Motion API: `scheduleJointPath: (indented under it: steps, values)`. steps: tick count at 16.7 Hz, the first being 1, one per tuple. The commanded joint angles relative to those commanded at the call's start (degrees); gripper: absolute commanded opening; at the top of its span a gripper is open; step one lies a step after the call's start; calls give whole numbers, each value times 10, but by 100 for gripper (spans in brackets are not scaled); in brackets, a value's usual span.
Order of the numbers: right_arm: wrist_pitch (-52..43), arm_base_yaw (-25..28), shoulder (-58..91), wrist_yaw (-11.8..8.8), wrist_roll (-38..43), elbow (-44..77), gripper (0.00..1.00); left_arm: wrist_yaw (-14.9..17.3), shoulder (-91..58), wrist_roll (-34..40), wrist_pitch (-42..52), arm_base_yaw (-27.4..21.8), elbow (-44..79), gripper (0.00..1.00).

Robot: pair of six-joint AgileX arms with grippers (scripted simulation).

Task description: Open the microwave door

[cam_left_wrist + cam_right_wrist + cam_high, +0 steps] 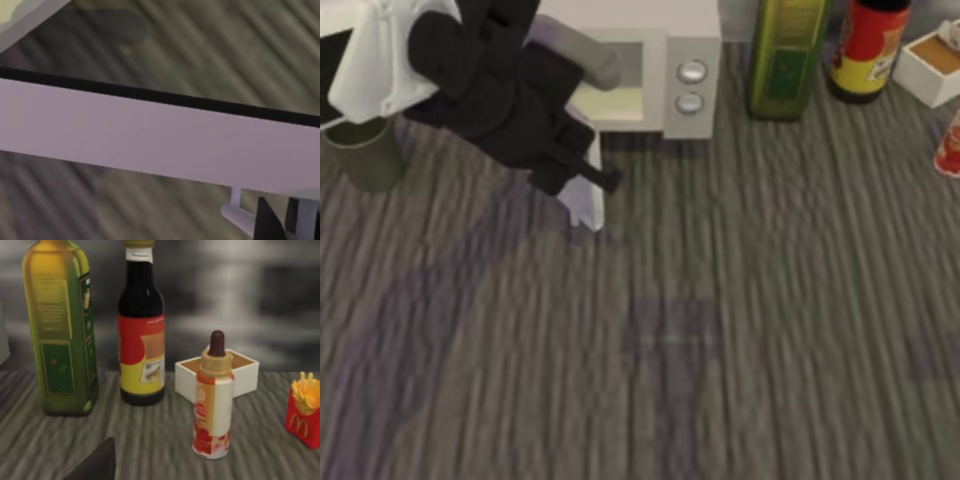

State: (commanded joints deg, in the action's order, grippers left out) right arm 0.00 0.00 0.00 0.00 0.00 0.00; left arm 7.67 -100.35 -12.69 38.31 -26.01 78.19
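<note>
My left gripper (582,178) at the microwave door (588,205), finger state unclear; door swung out near worktop's far-left edge. Keep pulling along the hinge arc.

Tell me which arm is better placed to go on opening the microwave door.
Left. The left gripper is at the microwave door, which stands swung out from the microwave, showing the cream interior. The right arm does not show in the top view; its camera faces the bottles.

A grey, streaked wood-grain table (770,330) fills the scene — soft purplish shadows across it, blurred grey backdrop beyond.
</note>
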Motion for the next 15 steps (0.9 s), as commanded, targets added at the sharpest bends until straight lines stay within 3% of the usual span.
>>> scheduleJointPath:
  steps: [8, 15]
  values:
    - [0, 0, 0, 0, 0, 0, 100, 45, 24, -90, 13, 37, -25, 0]
    - [0, 0, 0, 0, 0, 0, 100, 46, 25, -93, 14, 39, -26, 0]
